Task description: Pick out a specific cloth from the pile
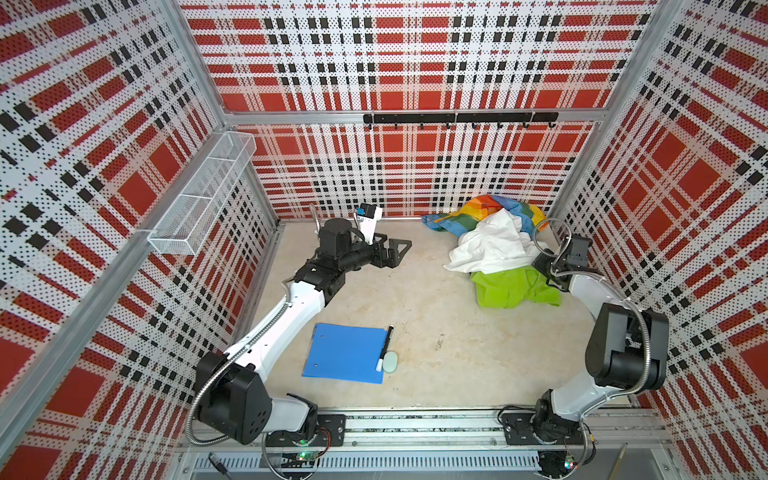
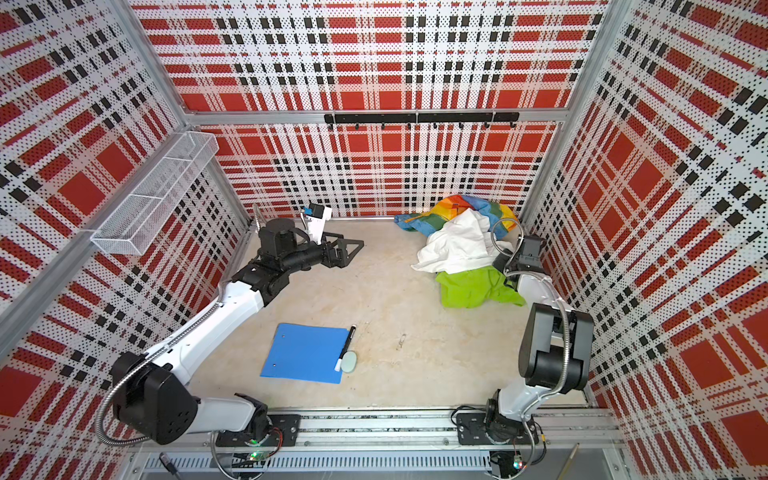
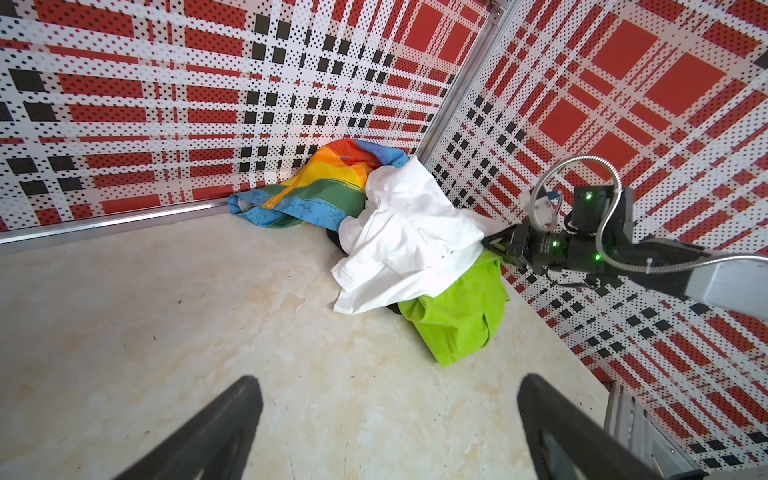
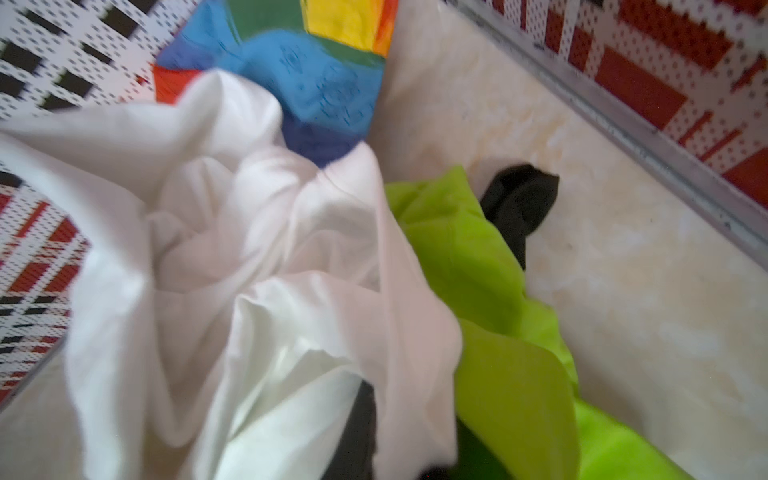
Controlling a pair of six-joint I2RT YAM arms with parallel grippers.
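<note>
- Shut right gripper at pile edge, against white cloth, probably to peel it off; catch unclear.
- Black cloth mostly under white cloth and green garment, corner poking out.
- Wide-open left gripper parked clear.

Left arm, elbow low near its base, stretches away from the camera with the forearm slanting toward the middle; its wrist lies nearly level. Left claw faces the right side, jaws spread wide, both fingers framing the left wrist view. Right arm bends sharply at a raised elbow; right claw faces left, low, jaws closed together.
</note>
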